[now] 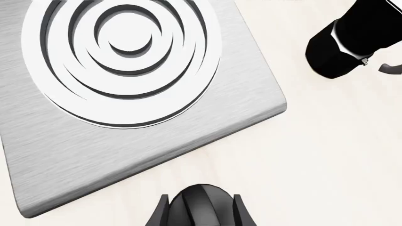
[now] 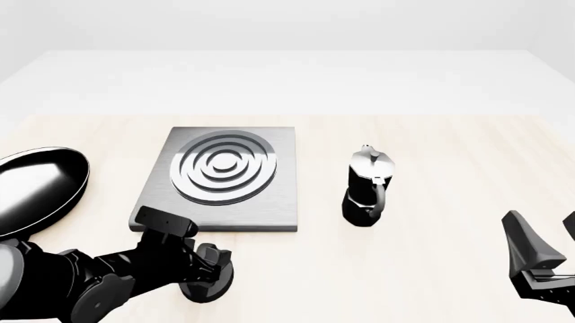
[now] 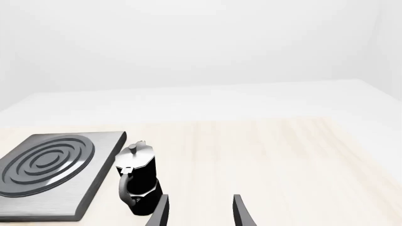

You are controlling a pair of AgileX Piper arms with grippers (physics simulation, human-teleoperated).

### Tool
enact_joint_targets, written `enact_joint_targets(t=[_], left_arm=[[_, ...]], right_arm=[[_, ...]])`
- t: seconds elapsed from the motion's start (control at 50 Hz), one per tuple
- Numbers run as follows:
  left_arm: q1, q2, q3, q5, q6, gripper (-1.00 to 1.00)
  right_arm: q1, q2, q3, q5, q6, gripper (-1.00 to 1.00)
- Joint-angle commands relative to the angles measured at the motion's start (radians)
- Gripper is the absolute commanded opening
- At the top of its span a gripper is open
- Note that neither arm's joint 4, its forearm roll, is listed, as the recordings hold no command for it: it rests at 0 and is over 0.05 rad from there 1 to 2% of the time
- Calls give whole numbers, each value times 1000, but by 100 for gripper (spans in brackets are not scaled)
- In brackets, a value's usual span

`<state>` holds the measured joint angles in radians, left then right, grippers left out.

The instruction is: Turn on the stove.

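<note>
The stove [image 2: 269,202] is a dark-grey square slab with silvery burner rings [image 2: 225,166]. It also shows in the left wrist view [image 1: 125,155] and the right wrist view [image 3: 94,188]. Its black oval knob [image 2: 199,289] sits on the table just in front of the slab. My left gripper [image 2: 214,268] is down over the knob. In the left wrist view its fingers [image 1: 162,212] stand open on both sides of the knob [image 1: 201,212]. My right gripper [image 2: 548,234] is open and empty at the front right, with nothing between its fingers [image 3: 242,212].
A black-and-silver moka pot [image 2: 368,185] stands upright right of the stove, also in the wrist views [image 1: 358,37] [image 3: 138,179]. A black frying pan [image 2: 36,188] lies left of the stove, by my left arm.
</note>
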<state>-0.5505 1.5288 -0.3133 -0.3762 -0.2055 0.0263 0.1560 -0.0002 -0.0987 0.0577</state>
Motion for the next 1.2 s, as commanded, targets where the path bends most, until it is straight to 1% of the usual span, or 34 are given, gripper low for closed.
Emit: enact_joint_targets(t=[0.02,0.06,0.1,0.28,0.44,0.54,0.66,0.82,0.94,1.16,1.2], left_arm=[[39,-13,4,2,7,100],[57,-26,5,9,20,100],[59,-28,4,11,16,100],[120,-67,2,26,35,100],[144,-83,6,30,47,100],[152,-89,11,27,49,100],[163,-87,26,14,52,100],[170,-87,34,8,54,100],[190,-102,44,11,64,100],[195,-111,52,11,65,100],[199,-135,52,32,64,100]], right_arm=[[2,13,0,-8,-2,100],[3,13,-1,-7,-3,100],[3,17,0,-11,-3,100],[5,41,0,-29,-8,100],[5,41,-1,-28,-11,100],[5,46,-1,-32,-12,100],[3,18,0,-11,-16,100],[3,13,0,-8,-16,100],[2,-4,0,6,-16,100],[2,-7,0,9,-17,100],[2,-3,0,4,-20,100]])
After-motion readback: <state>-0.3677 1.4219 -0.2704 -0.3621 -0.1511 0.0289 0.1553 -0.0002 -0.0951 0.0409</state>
